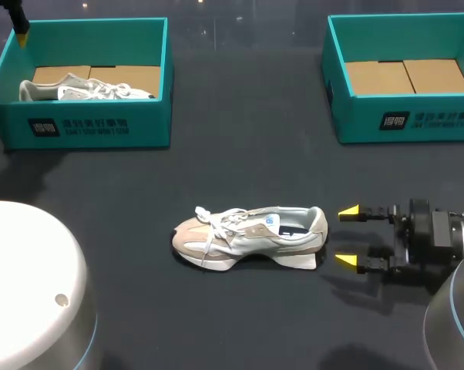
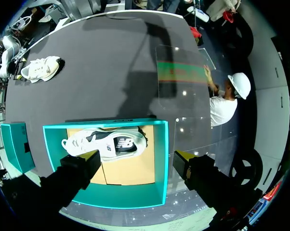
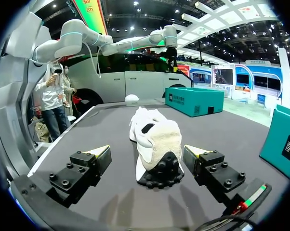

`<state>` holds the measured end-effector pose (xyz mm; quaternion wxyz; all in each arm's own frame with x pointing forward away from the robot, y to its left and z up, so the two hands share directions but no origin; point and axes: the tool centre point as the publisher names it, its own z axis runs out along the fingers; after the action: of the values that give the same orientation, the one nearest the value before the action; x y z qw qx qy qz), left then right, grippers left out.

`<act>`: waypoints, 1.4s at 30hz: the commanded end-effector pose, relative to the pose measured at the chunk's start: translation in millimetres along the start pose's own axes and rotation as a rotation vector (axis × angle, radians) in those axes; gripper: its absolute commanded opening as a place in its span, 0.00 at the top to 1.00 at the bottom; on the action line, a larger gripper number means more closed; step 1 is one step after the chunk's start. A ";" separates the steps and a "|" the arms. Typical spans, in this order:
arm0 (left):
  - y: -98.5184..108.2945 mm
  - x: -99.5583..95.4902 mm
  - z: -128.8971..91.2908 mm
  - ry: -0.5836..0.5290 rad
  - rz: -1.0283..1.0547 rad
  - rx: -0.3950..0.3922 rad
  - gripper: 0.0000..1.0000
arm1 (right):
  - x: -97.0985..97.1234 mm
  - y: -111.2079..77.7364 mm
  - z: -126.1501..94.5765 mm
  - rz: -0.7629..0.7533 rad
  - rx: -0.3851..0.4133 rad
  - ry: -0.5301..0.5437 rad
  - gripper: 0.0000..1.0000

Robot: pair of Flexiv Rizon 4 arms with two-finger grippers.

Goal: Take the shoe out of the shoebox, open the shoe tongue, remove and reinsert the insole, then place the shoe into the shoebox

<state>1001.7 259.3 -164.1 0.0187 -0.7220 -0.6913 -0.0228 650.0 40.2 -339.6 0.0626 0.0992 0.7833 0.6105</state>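
Note:
A beige and white shoe (image 1: 251, 235) lies on its sole mid-table, toe to the left. My right gripper (image 1: 348, 237) is open just behind its heel, not touching it. In the right wrist view the heel of the shoe (image 3: 154, 139) faces the open gripper (image 3: 147, 153), just ahead of the fingertips. The left teal shoebox (image 1: 85, 127) holds a second pale shoe (image 1: 85, 90). My left gripper (image 2: 138, 159) hangs open high over that shoebox (image 2: 121, 198) and the white shoe (image 2: 104, 143) in it. Only one of its yellow tips (image 1: 21, 35) shows in the head view.
A second teal shoebox (image 1: 417, 119) stands at the back right with only a cardboard floor inside. White rounded arm bases sit at the front left (image 1: 31, 285) and front right (image 1: 455, 324). Dark bare tabletop surrounds the shoe.

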 end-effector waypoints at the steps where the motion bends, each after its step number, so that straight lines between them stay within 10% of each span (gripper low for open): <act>1: -0.6 0.5 -0.3 0.001 0.001 -0.001 0.00 | -3.9 -4.7 7.8 0.001 -0.001 -0.011 0.00; 42: -0.6 0.5 -0.3 0.001 0.001 -0.001 0.00 | -31.6 -50.9 26.5 0.020 0.030 0.019 0.00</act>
<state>1001.7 259.3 -164.1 0.0187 -0.7220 -0.6913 -0.0228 681.5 41.0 -396.4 0.0495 0.1016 0.7893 0.6036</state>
